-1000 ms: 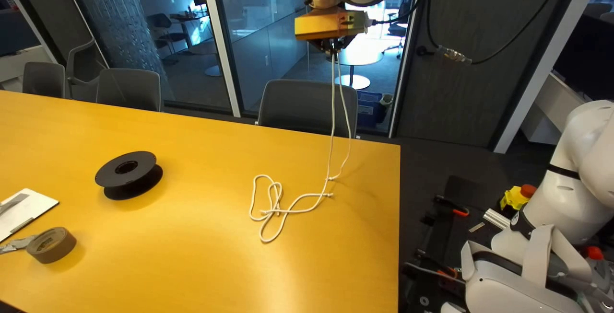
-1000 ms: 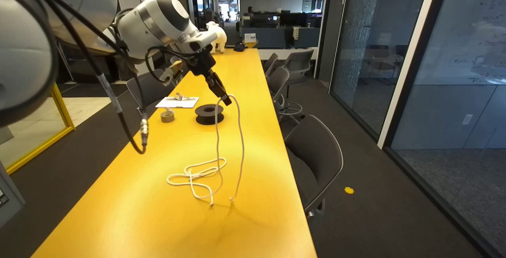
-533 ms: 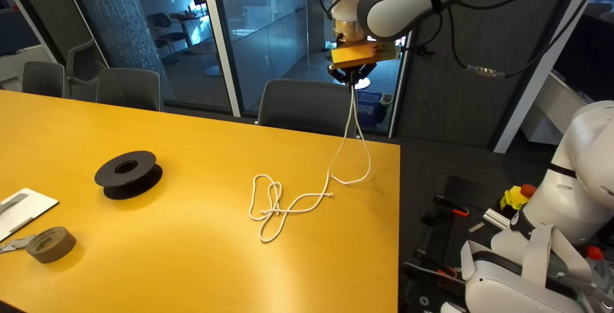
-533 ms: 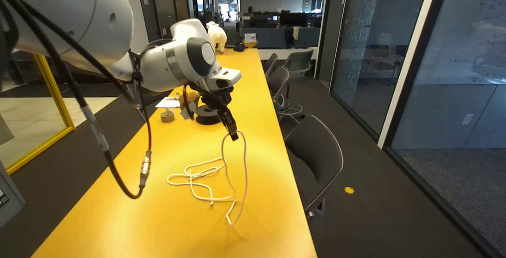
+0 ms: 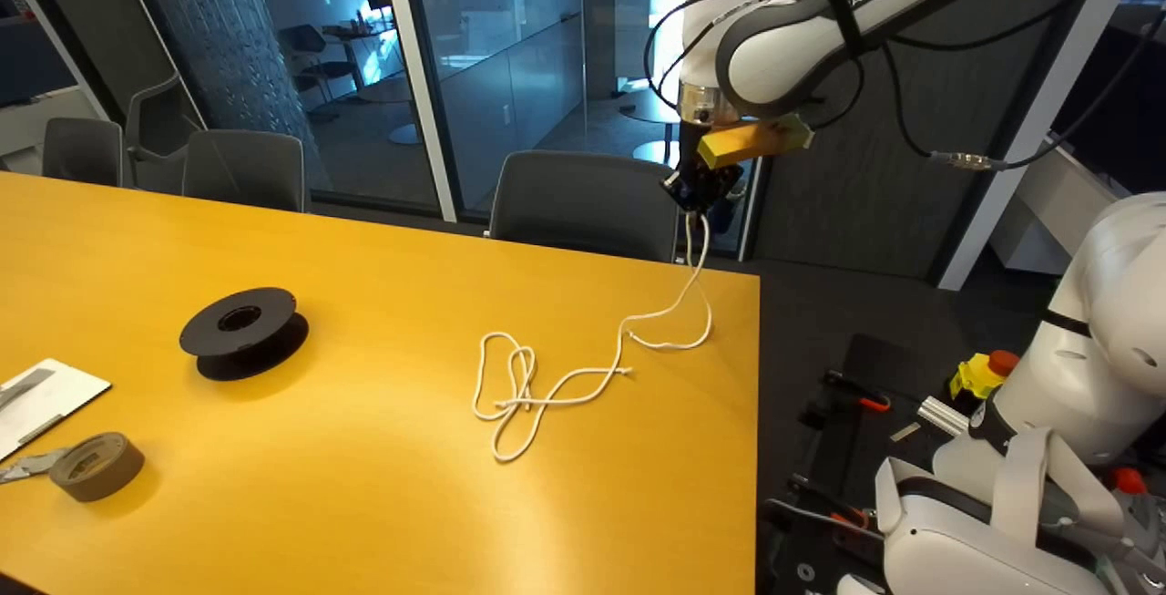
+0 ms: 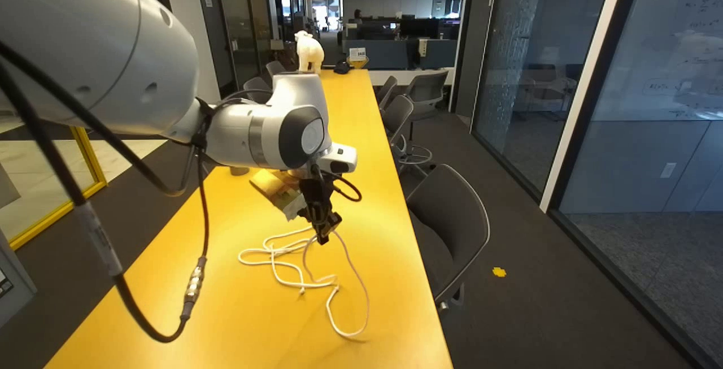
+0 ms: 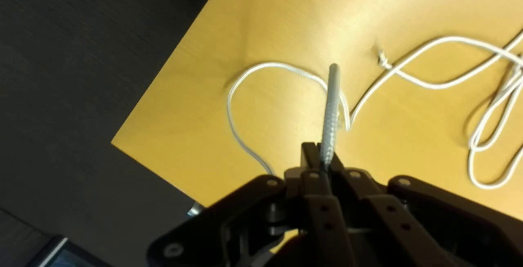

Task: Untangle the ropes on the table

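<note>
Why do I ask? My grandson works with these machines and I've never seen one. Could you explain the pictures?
It's a white robot arm ending in a black hand. Two views look on from outside the robot; the third looks from the arm itself, past the hand, at the yellow table. White rope lies there in crossing loops. The hand is shut on a stretch of it, held above the surface. Also on the table are a black spool, a roll of tape and, partly out of frame, a white board.
</note>
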You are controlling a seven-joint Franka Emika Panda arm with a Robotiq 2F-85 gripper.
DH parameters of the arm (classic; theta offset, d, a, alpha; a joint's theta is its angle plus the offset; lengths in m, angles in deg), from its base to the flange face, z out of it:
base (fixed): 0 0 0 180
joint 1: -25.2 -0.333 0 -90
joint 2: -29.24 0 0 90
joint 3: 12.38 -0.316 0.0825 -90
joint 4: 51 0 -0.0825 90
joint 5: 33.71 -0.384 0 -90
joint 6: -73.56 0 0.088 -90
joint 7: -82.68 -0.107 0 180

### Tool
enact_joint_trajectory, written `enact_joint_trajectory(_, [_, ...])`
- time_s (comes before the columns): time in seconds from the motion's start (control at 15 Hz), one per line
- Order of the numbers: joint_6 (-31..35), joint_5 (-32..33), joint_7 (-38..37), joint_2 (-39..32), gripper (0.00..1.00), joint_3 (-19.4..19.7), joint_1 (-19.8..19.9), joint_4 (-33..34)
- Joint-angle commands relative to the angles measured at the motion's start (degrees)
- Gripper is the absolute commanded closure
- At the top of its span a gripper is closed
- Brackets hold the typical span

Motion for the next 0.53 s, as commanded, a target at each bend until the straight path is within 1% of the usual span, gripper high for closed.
enact_joint_trajectory(0.0, [1.32,-8.51,13.06,2.30,0.99,-0.05,-0.58,-5.40])
enact_joint_trajectory(0.27, [-0.70,-19.18,26.12,3.08,0.98,-0.27,-2.79,-9.29])
enact_joint_trajectory(0.47, [-2.33,-25.94,35.67,0.97,0.98,0.30,-4.17,-10.60])
